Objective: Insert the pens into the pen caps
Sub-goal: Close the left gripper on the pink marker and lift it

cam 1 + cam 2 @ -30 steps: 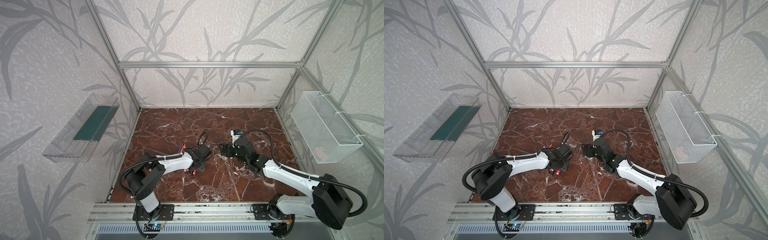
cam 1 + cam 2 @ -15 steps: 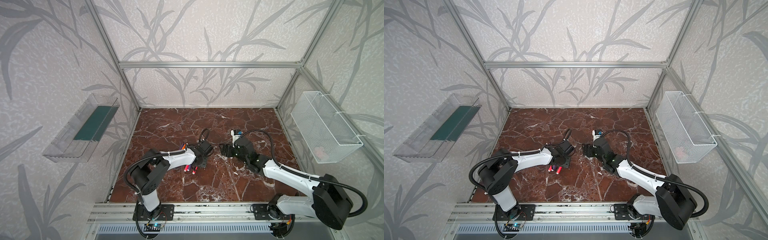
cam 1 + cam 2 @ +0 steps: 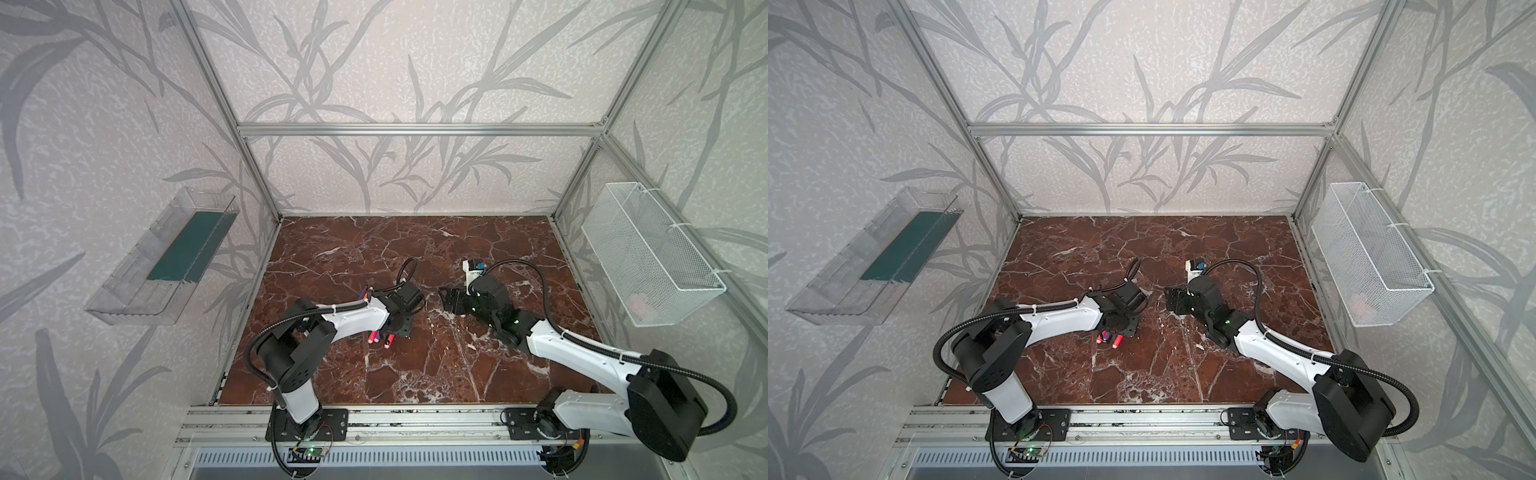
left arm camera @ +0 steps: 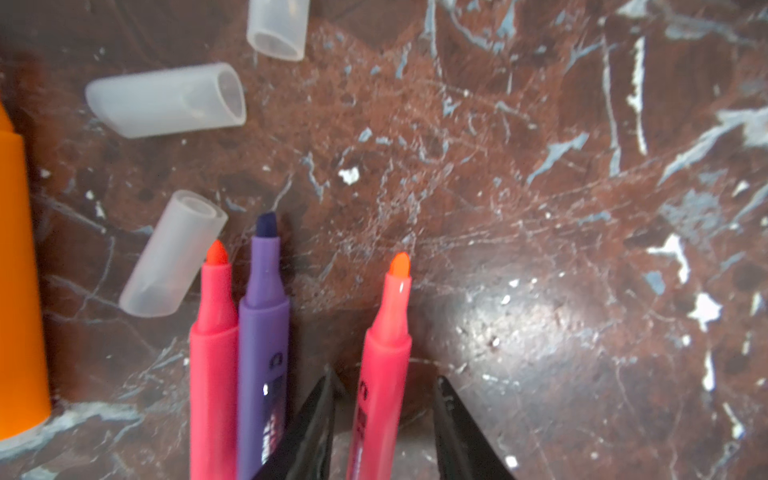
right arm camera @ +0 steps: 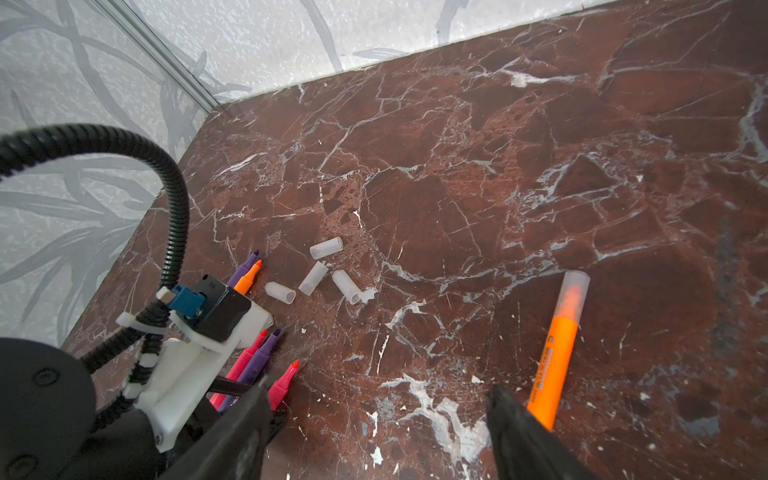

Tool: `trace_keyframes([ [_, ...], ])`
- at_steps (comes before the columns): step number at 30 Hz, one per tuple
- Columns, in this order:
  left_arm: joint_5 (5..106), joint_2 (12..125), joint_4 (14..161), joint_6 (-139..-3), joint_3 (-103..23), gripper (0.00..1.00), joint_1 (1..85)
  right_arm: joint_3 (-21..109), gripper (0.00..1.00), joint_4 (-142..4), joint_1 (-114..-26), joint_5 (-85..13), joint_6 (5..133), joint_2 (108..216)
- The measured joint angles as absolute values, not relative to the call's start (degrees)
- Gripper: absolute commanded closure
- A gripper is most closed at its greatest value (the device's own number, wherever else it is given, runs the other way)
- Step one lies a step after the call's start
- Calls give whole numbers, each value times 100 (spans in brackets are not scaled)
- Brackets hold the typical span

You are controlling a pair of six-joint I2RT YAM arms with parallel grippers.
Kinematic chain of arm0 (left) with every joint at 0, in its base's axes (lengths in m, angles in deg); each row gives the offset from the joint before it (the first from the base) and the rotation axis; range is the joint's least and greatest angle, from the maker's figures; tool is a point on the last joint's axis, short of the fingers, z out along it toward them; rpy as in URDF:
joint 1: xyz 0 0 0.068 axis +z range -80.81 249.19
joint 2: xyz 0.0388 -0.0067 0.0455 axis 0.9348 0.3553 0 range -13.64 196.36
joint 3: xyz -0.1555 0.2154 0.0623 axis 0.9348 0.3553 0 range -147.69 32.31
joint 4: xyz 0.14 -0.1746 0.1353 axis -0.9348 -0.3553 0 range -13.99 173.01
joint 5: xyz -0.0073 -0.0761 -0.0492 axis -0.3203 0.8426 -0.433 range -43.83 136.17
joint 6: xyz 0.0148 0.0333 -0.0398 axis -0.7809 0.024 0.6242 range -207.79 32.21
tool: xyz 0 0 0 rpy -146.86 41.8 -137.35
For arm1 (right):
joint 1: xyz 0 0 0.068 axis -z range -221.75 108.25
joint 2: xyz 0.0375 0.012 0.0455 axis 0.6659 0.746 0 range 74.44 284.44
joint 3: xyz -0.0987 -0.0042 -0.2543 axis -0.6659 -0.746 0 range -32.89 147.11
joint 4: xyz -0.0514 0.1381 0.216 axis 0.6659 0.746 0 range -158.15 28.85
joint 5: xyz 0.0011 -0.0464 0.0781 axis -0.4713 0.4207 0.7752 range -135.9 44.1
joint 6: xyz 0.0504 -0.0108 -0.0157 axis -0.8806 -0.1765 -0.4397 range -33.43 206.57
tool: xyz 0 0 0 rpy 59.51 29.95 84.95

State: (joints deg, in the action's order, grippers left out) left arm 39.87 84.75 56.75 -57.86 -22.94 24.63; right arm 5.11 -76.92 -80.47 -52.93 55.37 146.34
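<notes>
As the pink pen [image 4: 384,353] lies inside the open left claw [image 4: 385,376], it should be gripped straight, near its middle; the right claw [image 5: 380,388] is opened wide.

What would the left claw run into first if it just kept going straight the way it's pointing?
The pink pen lying between the left claw's open fingers; it would slide along it. Past the pen's tip only bare marble table shows, though depth is unclear.
</notes>
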Motion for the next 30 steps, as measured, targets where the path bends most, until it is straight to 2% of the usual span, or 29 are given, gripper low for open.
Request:
trace_keyframes([
  [14,4026,8466,5563,-5934,-2305,59,2463,511,20,-7692,-8047,-5291,5537,14634],
  [24,4054,8588,5592,-5978,-2438,64,2463,506,20,-7690,-8047,-5295,5537,14634],
  [30,4059,8588,5578,-5973,-2445,75,2463,452,20,-7688,-8047,-5295,5537,14634],
])
